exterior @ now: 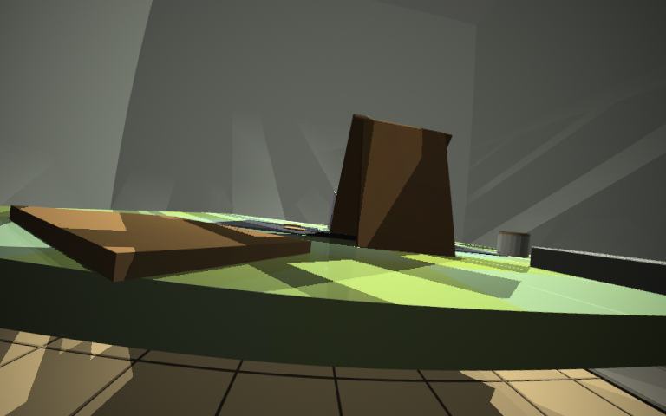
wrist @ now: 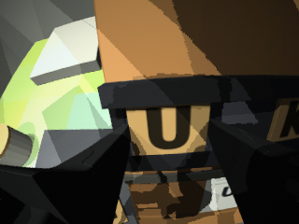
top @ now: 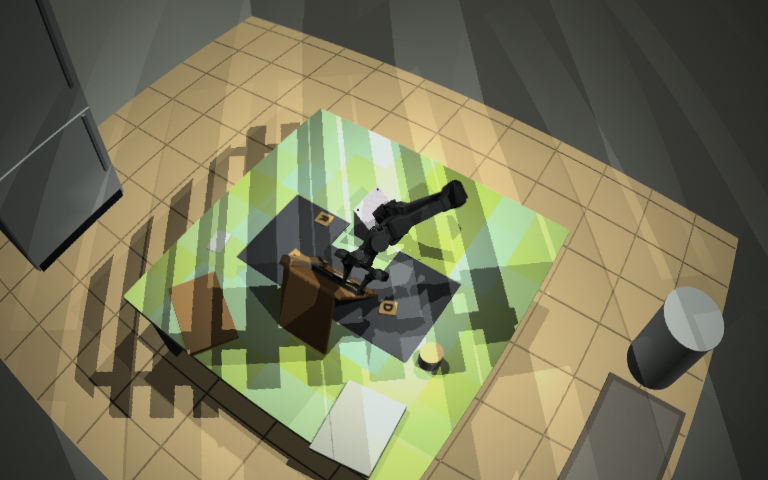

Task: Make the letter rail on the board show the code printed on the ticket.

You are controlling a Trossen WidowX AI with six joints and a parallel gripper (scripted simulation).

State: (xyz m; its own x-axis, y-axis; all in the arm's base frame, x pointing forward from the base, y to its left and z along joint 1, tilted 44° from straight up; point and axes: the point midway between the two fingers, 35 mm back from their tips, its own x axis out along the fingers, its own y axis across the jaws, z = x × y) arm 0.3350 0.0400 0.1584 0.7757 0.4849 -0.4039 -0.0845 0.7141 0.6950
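Note:
The brown board (top: 308, 308) (exterior: 402, 191) (wrist: 140, 42) stands upright; the exterior view shows only its back. My gripper (top: 353, 285) (wrist: 168, 127) is shut on the U tile (wrist: 168, 145), which reads upright between the dark lips of the letter rail (wrist: 149, 91). The K tile (wrist: 285, 123) is to the right of U, with a gap between them, cut off by the view's edge. The R tile (top: 323, 218) and the D tile (top: 387, 307) lie on dark mats. Part of the white ticket (wrist: 227, 190) shows a U; the rest is hidden by a finger.
A short cylinder (top: 430, 353) (exterior: 513, 243) (wrist: 19, 147) and a white slab (top: 362, 427) (wrist: 67, 49) stand beyond the D tile's side of the board. A brown slab (top: 203, 314) (exterior: 146, 235) lies near the counter edge. A pale plate (top: 369, 209) is beside the arm.

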